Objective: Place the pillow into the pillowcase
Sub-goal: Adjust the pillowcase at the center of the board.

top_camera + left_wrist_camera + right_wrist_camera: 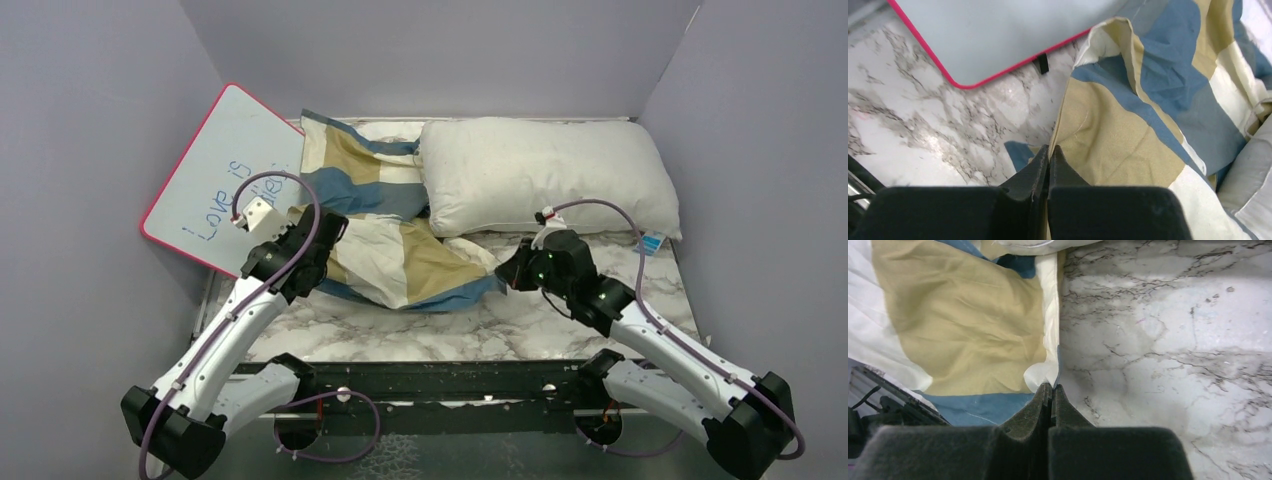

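Grey walls stand around a marble tabletop (560,330). A fat white pillow (545,175) lies at the back, toward 1 o'clock. Its little blue tag (652,243) sticks out at its 4 o'clock corner. The checked pillowcase (390,235) lies crumpled in the middle. It is blue, tan and cream, and it touches the pillow's 9 o'clock end. The pillow is outside the pillowcase. A whiteboard (215,175) with a pink rim leans at 10 o'clock, just beside the pillowcase. The left tool (1049,150) is clenched on the pillowcase's 9 o'clock edge, pinching a tan patch of cloth. The right tool (1052,387) is clenched on the pillowcase's cream corner at 4 o'clock, near the front of the pillow.
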You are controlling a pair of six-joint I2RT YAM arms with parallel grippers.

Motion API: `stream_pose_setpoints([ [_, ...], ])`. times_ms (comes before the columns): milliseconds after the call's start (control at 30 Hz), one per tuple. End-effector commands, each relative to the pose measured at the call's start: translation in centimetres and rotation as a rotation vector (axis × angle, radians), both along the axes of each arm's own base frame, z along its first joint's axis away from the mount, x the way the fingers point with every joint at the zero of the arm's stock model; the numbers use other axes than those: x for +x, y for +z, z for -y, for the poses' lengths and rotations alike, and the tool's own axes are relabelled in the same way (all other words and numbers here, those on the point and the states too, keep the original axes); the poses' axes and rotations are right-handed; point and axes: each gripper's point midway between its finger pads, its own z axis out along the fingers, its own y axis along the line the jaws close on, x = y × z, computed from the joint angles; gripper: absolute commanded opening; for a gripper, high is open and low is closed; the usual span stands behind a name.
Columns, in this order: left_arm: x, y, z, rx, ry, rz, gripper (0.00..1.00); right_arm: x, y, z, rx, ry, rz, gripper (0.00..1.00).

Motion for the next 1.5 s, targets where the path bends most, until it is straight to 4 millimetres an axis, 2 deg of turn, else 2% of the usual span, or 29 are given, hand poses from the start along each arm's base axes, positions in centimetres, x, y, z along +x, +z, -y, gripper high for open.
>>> stream_pose_setpoints([
  [0,-0.4,4.0,-2.8,0.145,0.064,0.045,0.0,0.5,1.3,2.0,-0.032,-0.095,0.051,0.01],
  [67,-0.3,4.1,-2.7,0.144,0.058,0.036,0.0,0.3,1.4,1.9,-0.023,-0.089,0.05,0.01],
  [133,-0.3,2.9,-2.3,0.138,0.047,-0.001,0.0,-0.1,0.7,1.8,-0.021,-0.076,0.025,0.01],
  [367,-0.6,-4.3,-1.4,0.17,0.013,-0.193,0.02,-2.7,-2.9,0.2,0.023,0.037,-0.091,0.01],
  [433,-0.4,-6.0,-0.7,0.163,-0.012,-0.235,0.08,-3.0,-3.5,0.0,0.024,0.053,-0.112,0.01],
  [567,-0.2,-8.0,0.6,0.134,-0.066,-0.303,0.32,-2.8,-4.1,0.2,-0.001,0.031,-0.153,0.03],
  [633,0.1,-7.7,1.1,0.119,-0.083,-0.306,0.42,-2.7,-3.7,0.2,-0.011,0.024,-0.163,0.1],
  [733,0.8,-6.1,1.6,0.089,-0.093,-0.255,0.54,-2.5,-3.1,0.1,-0.017,0.015,-0.172,0.24],
  [800,1.5,-4.8,1.9,0.07,-0.1,-0.206,0.55,-2.3,-2.5,0.2,-0.018,0.006,-0.172,0.34],
  [867,3.1,-3.6,3.2,0.068,-0.199,-0.153,0.55,-2.1,-1.4,0.2,-0.01,0.005,-0.153,0.46],
  [933,4.6,-2.9,5.5,0.061,-0.38,-0.099,0.56,-1.9,0.0,-0.2,0.007,0.034,-0.1,0.55],
  [1000,5.7,-2.3,8.9,0.035,-0.626,-0.02,0.57,-1.5,1.4,-0.9,0.016,0.1,-0.019,0.59],
  [1067,5.5,-1.3,12.7,-0.017,-0.879,0.084,0.57,-1.0,2.5,-1.1,0.019,0.105,0.019,0.6],
  [1133,4.9,-0.7,14.9,-0.084,-0.995,0.182,0.57,-0.7,3.3,-1.6,0.022,0.131,0.044,0.61],
  [1233,4.2,-1.8,16.2,-0.168,-1.027,0.242,0.57,0.1,4.4,-2.4,0.034,0.146,0.07,0.62],
  [1367,3.4,-4.9,18.0,-0.269,-1.09,0.204,0.57,1.5,6.7,-4.1,0.027,0.238,0.159,0.63],
  [1467,3.1,-7.1,19.1,-0.336,-1.114,0.157,0.57,3.0,8.0,-4.5,-0.026,0.258,0.223,0.66],
])
